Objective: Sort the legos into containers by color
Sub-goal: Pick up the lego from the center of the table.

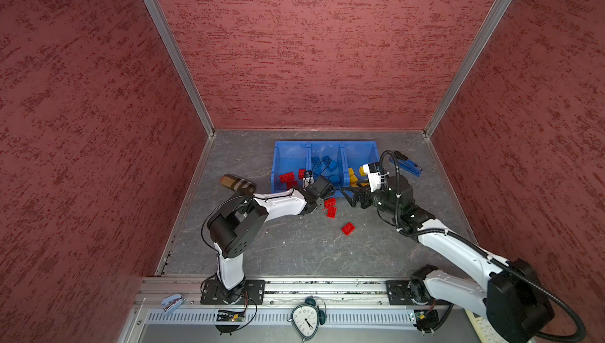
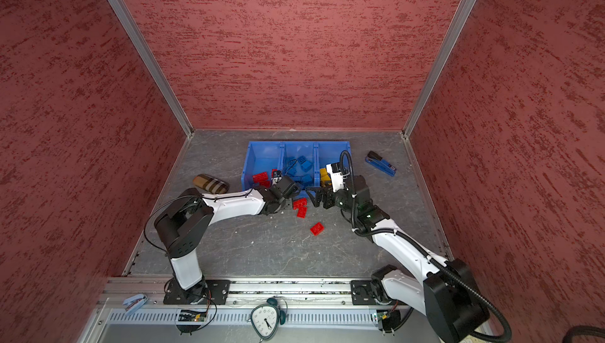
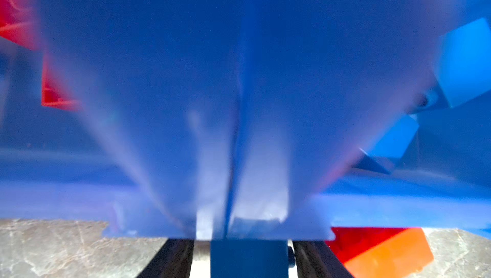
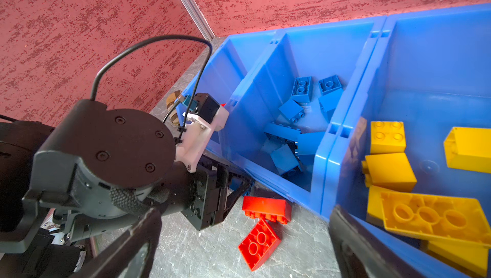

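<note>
Closest to the lens in the left wrist view, a dark blue piece (image 3: 249, 259) sits between the fingers of the left gripper (image 1: 322, 202); whether they pinch it I cannot tell (it may be a brick, or part of a bin). Across the containers (image 1: 324, 143), centre of both top views: red bricks (image 1: 286, 177) left, blue bricks (image 1: 332, 165) middle, yellow bricks (image 1: 352, 176) right. Sorting looks nearly done. A red pair (image 1: 330, 207) lies on the floor just below the bins, and a lone red brick (image 1: 348, 228) lower right of it. Right gripper (image 1: 348, 196), jaws spread wide and empty, hovers right of the pair.
</note>
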Controlling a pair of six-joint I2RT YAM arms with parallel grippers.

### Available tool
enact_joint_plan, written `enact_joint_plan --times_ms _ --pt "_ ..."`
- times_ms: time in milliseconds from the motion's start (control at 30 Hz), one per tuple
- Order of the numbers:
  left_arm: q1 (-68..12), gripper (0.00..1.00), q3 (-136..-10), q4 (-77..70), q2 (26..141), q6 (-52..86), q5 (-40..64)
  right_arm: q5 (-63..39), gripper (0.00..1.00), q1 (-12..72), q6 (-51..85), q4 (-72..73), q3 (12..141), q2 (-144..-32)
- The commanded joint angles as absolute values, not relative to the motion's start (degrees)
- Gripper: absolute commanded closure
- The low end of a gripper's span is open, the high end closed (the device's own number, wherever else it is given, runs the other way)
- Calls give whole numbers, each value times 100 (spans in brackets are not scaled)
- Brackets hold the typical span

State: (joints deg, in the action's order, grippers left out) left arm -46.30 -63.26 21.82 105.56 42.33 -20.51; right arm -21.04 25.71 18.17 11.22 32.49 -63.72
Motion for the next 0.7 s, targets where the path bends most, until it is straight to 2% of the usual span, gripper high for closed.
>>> enact_joint_plan --times_ms 0,133,400,667 --pt "-4613 44 -6315 2476 10800 4272 -1816 -2207 1 2569 1779 1301 3256 -6398" --pt "-4610 47 -6442 2563 10985 4292 -1738 -2193 1 2573 1761 1283 3273 -6407" --pt "-4785 66 -6158 2576 10404 4277 -1918 -2172 1 2574 1776 1274 3243 -6394" --pt "-5187 67 -5840 2993 9702 4307 -2189 -2170 1 2578 1767 1331 3257 -6449"
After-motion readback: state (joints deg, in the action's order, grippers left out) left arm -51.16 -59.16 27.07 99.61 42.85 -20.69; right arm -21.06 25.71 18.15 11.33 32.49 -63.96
